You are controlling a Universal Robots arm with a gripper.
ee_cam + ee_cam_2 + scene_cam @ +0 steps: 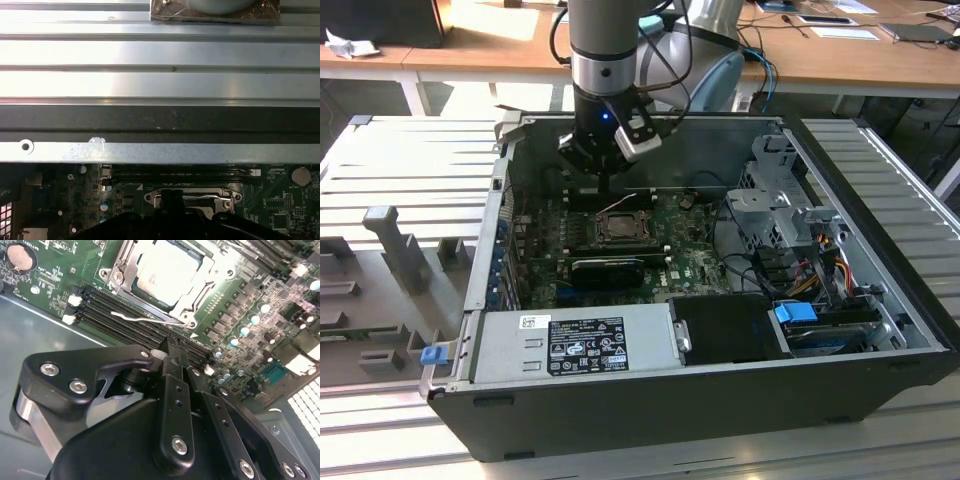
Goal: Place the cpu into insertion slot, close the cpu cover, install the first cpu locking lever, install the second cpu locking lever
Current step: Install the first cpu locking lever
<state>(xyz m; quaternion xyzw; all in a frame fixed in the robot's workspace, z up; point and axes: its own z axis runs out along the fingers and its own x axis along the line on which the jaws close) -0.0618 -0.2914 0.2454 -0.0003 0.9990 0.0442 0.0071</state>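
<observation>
- Closest to the lens in the second wrist view is the gripper (170,347), black fingers pinched together with nothing between them, tips hovering just over the RAM slots (125,315).
- Right past the tips a thin silver locking lever (142,317) sticks out loose along the socket's edge, not latched.
- Then the cpu (167,271), pale face up, sitting in the insertion slot (197,302) with the cpu cover (131,260) down around it.
- In the exterior view the arm hangs over that socket (620,225) inside the open PC case (650,410), power supply (575,345) at the front.
</observation>
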